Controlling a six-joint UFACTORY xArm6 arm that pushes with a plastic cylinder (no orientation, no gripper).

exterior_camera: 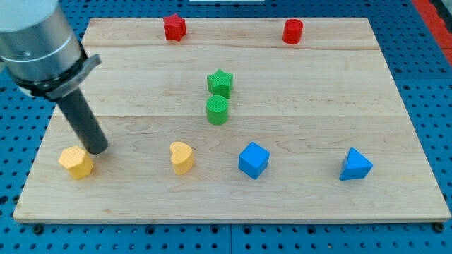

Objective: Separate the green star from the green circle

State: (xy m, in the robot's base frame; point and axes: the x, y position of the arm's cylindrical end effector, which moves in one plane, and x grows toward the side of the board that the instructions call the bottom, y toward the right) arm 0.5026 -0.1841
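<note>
While my tip (97,149) rests far left, green star (220,82) touches green circle (217,110) mid-board.

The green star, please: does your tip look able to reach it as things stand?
Probably yes. My tip sits beside the yellow block at the view's left, and bare board lies between it and the green star. The green circle sits just below the star.

Wooden board (395,106): red star (174,27) at 11 o'clock, red cylinder (292,32) at 1. Near edge (5 to 8 o'clock): blue triangle (354,165), blue cube (253,159), yellow heart (182,156), yellow block (76,162).
</note>
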